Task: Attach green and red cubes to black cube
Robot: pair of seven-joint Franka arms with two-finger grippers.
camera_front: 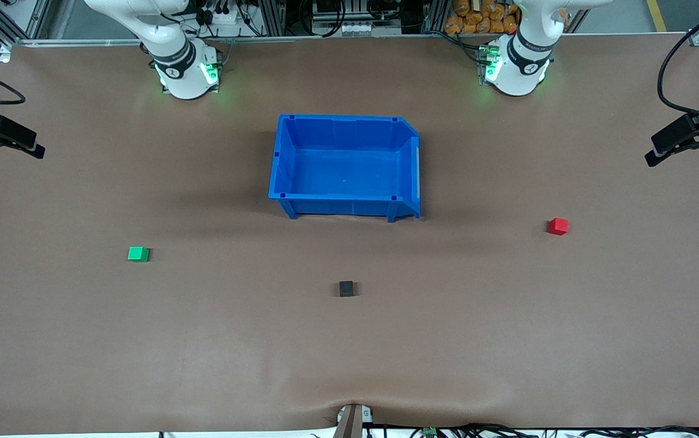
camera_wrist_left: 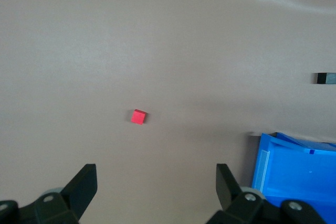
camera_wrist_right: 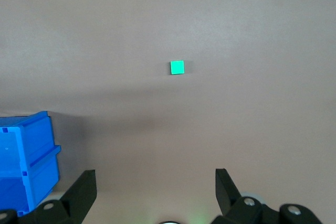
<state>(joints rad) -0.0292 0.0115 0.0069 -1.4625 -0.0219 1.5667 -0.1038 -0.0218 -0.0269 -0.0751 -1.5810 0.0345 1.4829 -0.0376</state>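
The small black cube [camera_front: 346, 288] lies on the brown table, nearer to the front camera than the blue bin [camera_front: 343, 208]. The green cube [camera_front: 138, 253] lies toward the right arm's end, the red cube [camera_front: 558, 226] toward the left arm's end. All three lie apart. Both arms are held high above their bases, and their hands are at the left and right edges of the front view. My left gripper [camera_wrist_left: 156, 179] is open and empty high over the table, with the red cube [camera_wrist_left: 138, 116] and the black cube [camera_wrist_left: 325, 78] in its view. My right gripper [camera_wrist_right: 155, 182] is open and empty, with the green cube [camera_wrist_right: 177, 67] in its view.
The open, empty blue bin stands in the middle of the table between the two bases; it also shows in the left wrist view [camera_wrist_left: 294, 177] and the right wrist view [camera_wrist_right: 31, 156]. My two black grippers reach in at the table's two ends [camera_front: 2, 137] [camera_front: 690, 137].
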